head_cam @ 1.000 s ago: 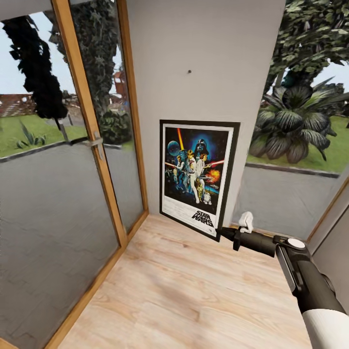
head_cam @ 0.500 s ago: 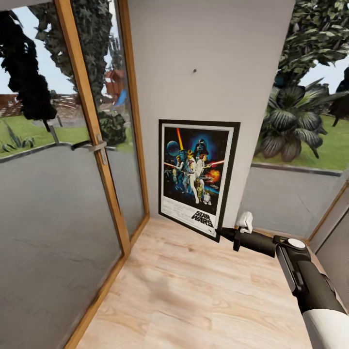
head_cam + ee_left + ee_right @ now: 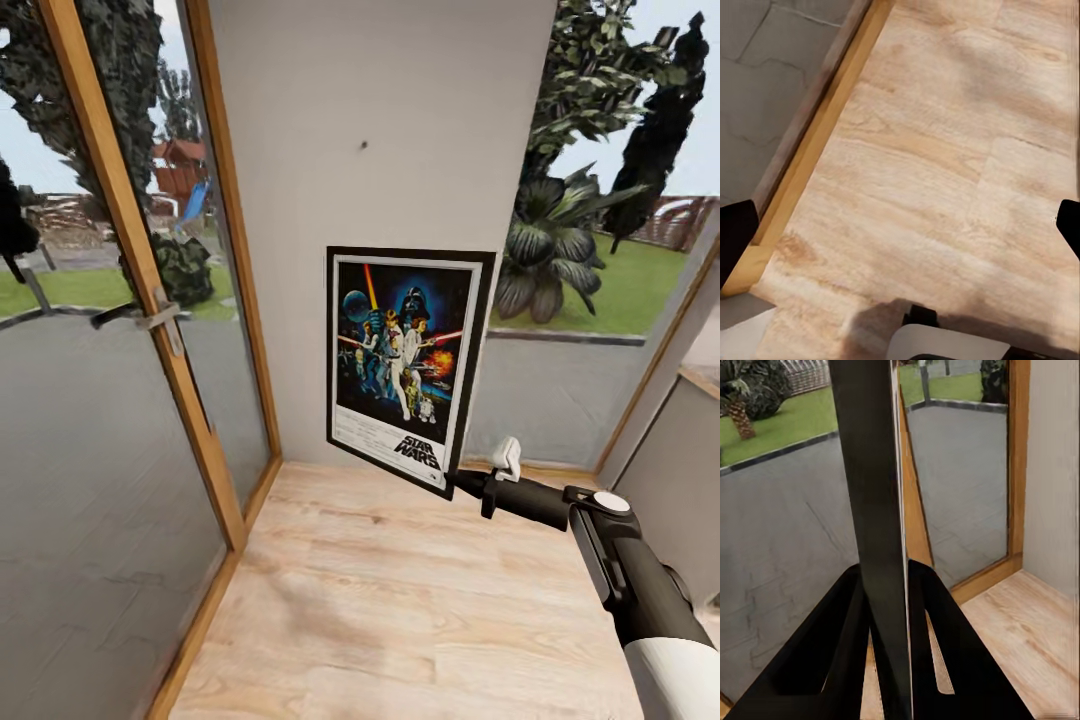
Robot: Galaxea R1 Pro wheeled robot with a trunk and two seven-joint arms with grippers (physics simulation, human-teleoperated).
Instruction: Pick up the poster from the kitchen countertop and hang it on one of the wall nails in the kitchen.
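Holding the poster (image 3: 408,365) upright in front of the light-grey wall (image 3: 420,120), below the nail (image 3: 364,145)
Right gripper (image 3: 458,483) is clamped on the poster's lower right corner, its fingers (image 3: 847,645) pressing both faces of the frame edge; left gripper (image 3: 900,240) hangs over the wooden floor (image 3: 420,600), its jaws wide apart

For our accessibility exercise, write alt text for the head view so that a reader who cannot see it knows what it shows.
The right gripper holds a framed Star Wars poster upright by its lower corner, in front of a plain light-grey wall. A small dark nail sticks out of the wall above the poster. Glass doors with wooden frames stand at the left, over a light wooden floor.
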